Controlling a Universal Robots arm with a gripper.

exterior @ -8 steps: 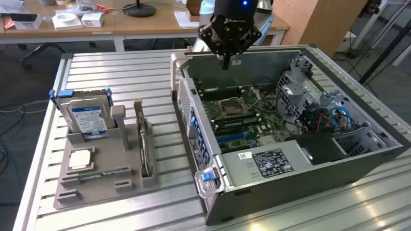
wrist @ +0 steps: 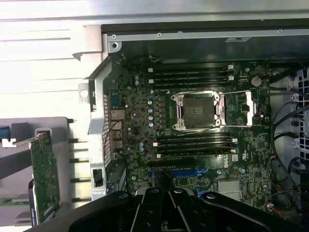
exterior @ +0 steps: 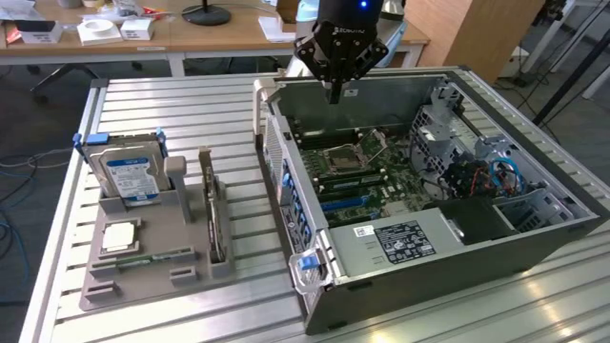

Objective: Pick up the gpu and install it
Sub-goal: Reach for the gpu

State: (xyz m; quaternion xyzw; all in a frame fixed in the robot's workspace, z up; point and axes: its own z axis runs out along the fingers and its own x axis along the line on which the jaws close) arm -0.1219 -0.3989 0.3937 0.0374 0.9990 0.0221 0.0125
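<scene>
Slatted table (exterior: 181, 107) | hand (exterior: 336, 97) clenched, empty, over open case (exterior: 448, 268) near rim | gpu (exterior: 213, 214) upright in tray (exterior: 143, 275), well apart

From my station I see an open computer case (exterior: 476, 275) lying on its side on the slatted metal table (exterior: 191, 107). Its motherboard (exterior: 367, 171) faces up, with the CPU socket (exterior: 341, 156) set between rows of memory slots. A labelled power supply (exterior: 396, 239) sits nearer the camera, and blue cables (exterior: 505, 175) run by the drive bays. On the exterior view's left, a grey holder tray (exterior: 143, 282) carries an upright hard drive (exterior: 128, 175). A flat processor chip (exterior: 119, 236) and a memory stick (exterior: 153, 257) lie on it nearer the camera.
</scene>
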